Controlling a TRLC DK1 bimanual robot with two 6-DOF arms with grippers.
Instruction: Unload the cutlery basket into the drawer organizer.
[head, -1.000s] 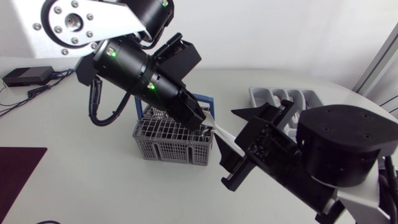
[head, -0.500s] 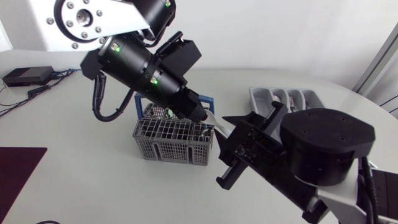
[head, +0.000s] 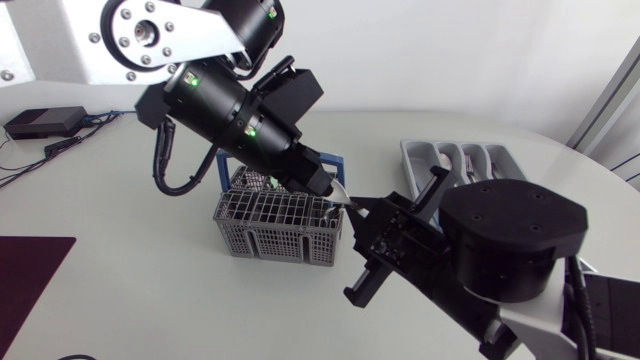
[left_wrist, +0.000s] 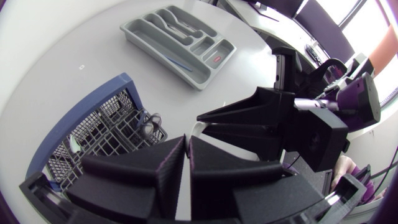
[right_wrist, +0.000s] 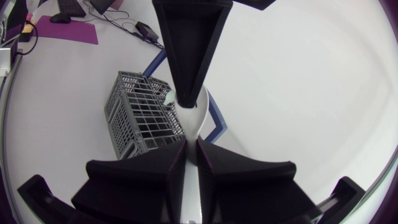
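No legible txt, nos. or signs; red label (left_wrist: 214, 60) on organizer (left_wrist: 158, 59) too small to read.

Grey basket (head: 262, 225) upright; organizer (head: 409, 152) well apart; white utensil (right_wrist: 189, 115) held beside basket.

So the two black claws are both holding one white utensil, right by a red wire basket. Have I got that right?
Not quite: the basket is grey, not red, as the head view shows. The rest holds: the left gripper and the right gripper both hold one white utensil right by it.
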